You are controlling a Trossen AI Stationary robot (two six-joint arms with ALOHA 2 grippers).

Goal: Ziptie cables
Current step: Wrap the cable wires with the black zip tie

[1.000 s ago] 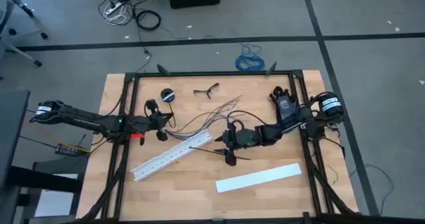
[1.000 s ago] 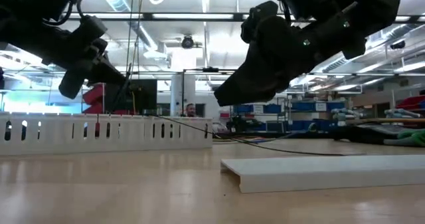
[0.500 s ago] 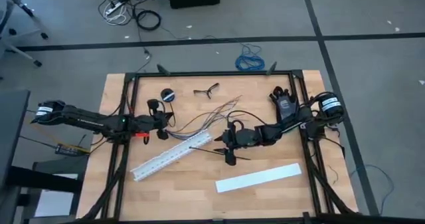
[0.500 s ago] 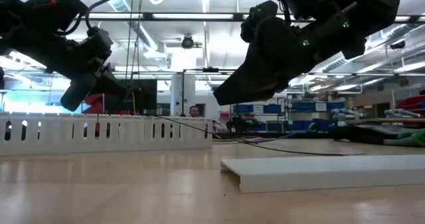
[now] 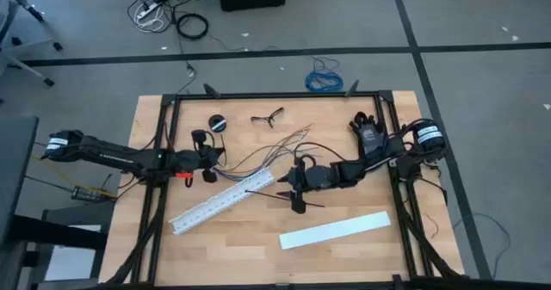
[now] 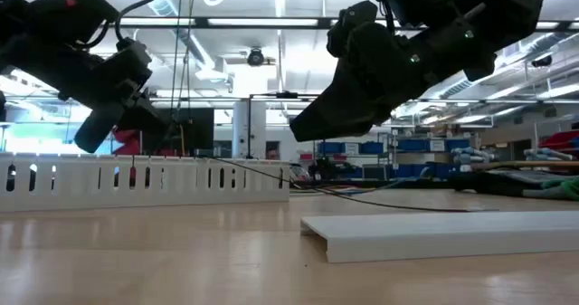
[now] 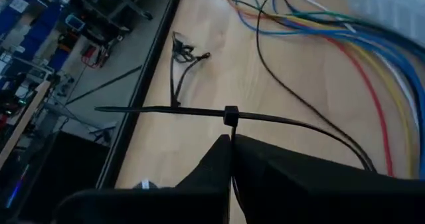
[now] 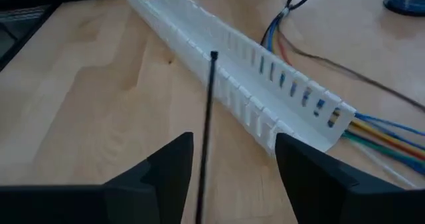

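The cables [image 5: 267, 152] fan out over the table's middle, their coloured strands showing in the left wrist view [image 7: 345, 44]. A white slotted strip [image 5: 222, 202] lies slantwise near them. My left gripper [image 5: 208, 168] hovers at the cables' left end, shut on a black zip tie [image 7: 166, 111]. My right gripper [image 5: 295, 185] is open above the strip's right end. A second black zip tie [image 8: 207, 117] runs forward between its fingers, and its head shows over the strip [image 8: 232, 84]. My left gripper pinches the zip tie's strap between its two fingers, just below the tie's head [image 7: 230, 115]. The tie is lifted clear of the table. One end sticks out sideways, and the other arcs away past the fingers [image 7: 332, 141].
A flat white strip [image 5: 336, 230] lies near the table's front right. A small round blue-and-dark thing [image 5: 218, 123] and a dark tangle [image 5: 269, 116] lie at the far side. The black frame rail [image 5: 275, 95] borders the tabletop.
My left gripper has dipped a little and turned slightly, still shut on its zip tie. My right gripper has kept still.
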